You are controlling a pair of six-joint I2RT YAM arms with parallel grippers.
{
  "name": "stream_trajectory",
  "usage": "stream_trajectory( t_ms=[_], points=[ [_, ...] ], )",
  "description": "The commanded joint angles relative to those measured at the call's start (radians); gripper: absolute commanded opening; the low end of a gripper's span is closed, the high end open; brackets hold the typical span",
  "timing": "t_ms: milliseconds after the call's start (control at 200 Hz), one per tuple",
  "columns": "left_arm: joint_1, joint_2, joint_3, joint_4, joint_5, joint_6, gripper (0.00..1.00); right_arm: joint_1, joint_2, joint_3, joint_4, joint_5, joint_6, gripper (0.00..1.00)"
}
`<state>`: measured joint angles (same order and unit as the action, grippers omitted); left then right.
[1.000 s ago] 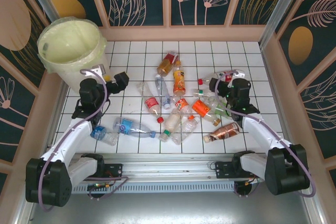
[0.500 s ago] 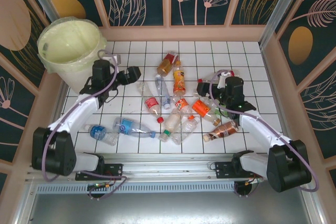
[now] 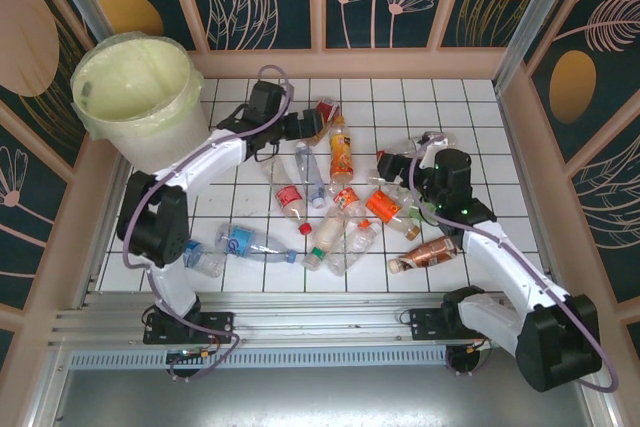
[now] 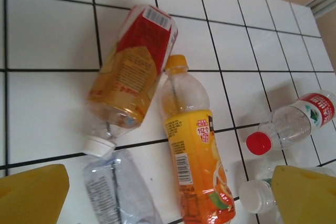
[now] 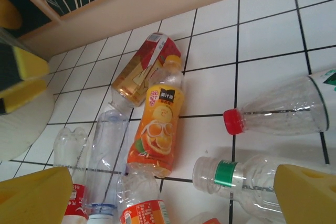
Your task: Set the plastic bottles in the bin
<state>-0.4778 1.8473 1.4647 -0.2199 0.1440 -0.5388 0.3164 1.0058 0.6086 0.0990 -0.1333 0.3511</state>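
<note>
Hovering over clear and amber plastic bottles (image 3: pixel 341 157) scattered mid-bench (image 3: pixel 480 117), left end effector (image 4: pixel 169 192) and right end effector (image 5: pixel 170 192) were spread, empty. Bottles looked light, slick, crushable; I'd pinch a labelled waist.

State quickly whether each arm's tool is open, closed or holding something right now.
Left tool: open, holding nothing.
Right tool: open, holding nothing.

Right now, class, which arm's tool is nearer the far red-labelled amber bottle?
Left. The left tool is beside the red-labelled amber bottle; the right tool sits farther off, toward the right.
</note>
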Motion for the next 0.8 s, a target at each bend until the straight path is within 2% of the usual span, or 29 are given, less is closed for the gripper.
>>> stream_trajectory(
  t_ms=[0,370,490,796],
  points=[
    [-0.034,0.068,0.078,-0.078,-0.038,-0.043,0.99,0.007,-0.034,-0.010,-0.046,0.063,0.031,0.99],
    [-0.160,0.296,0.358,-0.220,-0.106,-0.052,0.99,0.005,-0.127,-0.035,-0.112,0.208,0.068,0.99],
    [-0.180,0.330,0.391,-0.246,-0.156,-0.051,0.98,0.002,-0.143,-0.035,-0.128,0.228,0.056,0.99],
    [-0.194,0.391,0.443,-0.290,-0.172,-0.059,0.94,0.000,-0.163,-0.061,-0.126,0.247,0.060,0.99]
  ],
)
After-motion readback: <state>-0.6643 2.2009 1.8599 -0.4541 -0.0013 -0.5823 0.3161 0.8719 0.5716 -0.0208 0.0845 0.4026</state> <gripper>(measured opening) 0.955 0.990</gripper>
